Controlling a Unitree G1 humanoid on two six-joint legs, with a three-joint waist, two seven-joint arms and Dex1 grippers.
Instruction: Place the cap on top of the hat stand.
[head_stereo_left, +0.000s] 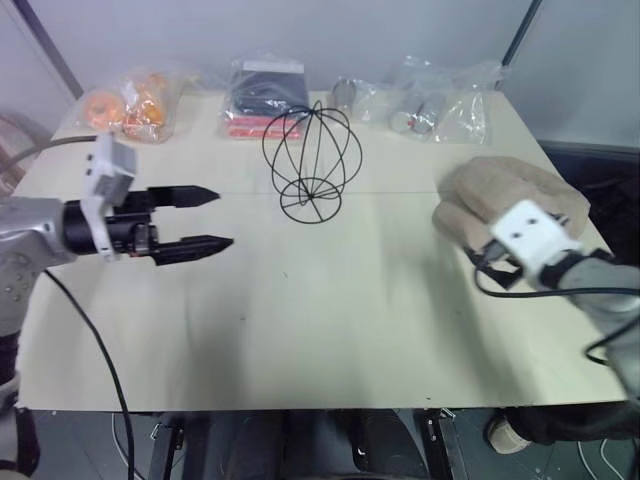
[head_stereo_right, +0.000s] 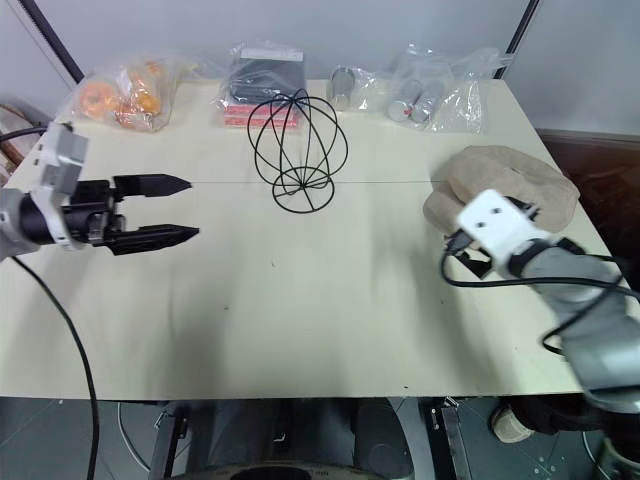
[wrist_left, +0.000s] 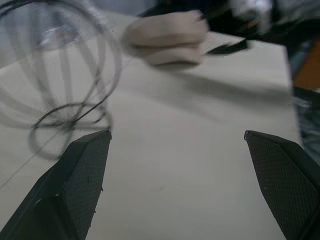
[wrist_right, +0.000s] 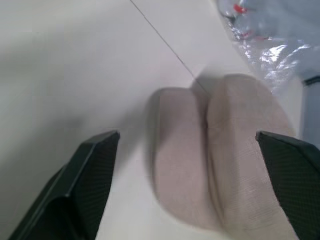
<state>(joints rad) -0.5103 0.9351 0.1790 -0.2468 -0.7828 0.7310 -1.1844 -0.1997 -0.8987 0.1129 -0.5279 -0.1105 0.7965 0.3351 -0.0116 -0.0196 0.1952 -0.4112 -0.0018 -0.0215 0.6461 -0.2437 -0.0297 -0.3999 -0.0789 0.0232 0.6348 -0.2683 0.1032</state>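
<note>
Two end effectors: both were seen wide open, nothing held.
Left end effector (head_stereo_left: 215, 218): was held above the tabletop (head_stereo_left: 320, 330), pointing toward the hat stand (head_stereo_left: 312, 160).
Right end effector (wrist_right: 190, 150): was aimed at the cap (head_stereo_left: 510, 205).
Cap: lay on the tabletop's right side, well apart from the upright stand.

Beige cap (head_stereo_left: 510, 195); black hat stand (head_stereo_left: 312, 160)

Bagged orange items (head_stereo_left: 130, 103), dark packet (head_stereo_left: 265, 95), clear bags (head_stereo_left: 430, 100) along table (head_stereo_left: 300, 330) far edge.
</note>
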